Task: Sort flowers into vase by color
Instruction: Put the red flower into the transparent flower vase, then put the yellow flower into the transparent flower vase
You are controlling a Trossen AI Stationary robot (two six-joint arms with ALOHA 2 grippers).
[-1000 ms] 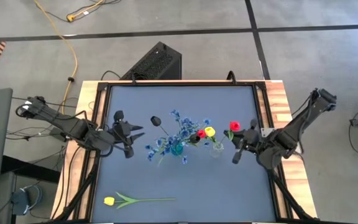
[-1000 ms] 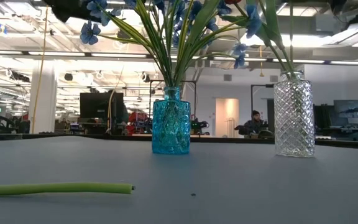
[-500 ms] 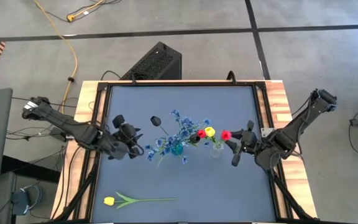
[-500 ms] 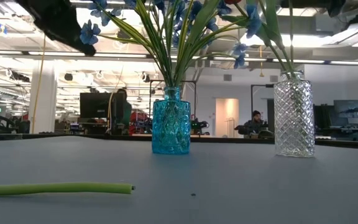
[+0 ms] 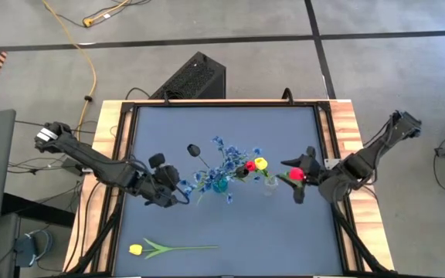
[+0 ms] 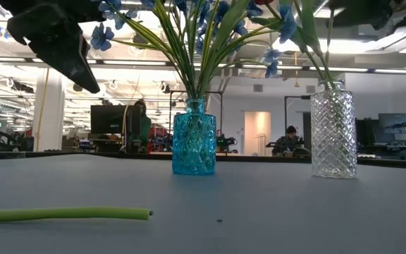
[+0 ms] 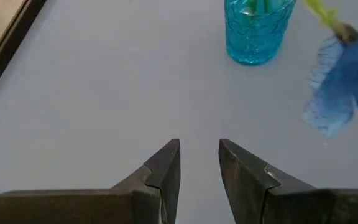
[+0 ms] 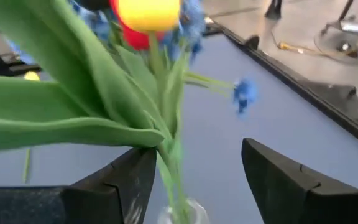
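A red tulip hangs between the wide-apart fingers of the right hand, just beside the clear vase; whether its stem sits in that vase I cannot tell. It may tip out if not. Red and yellow tulips stand in the vase. Beyond it is the blue vase with blue flowers. The left hand, fingers slightly apart and empty, is near that vase and could knock it. One yellow tulip lies on the worktop, well apart.
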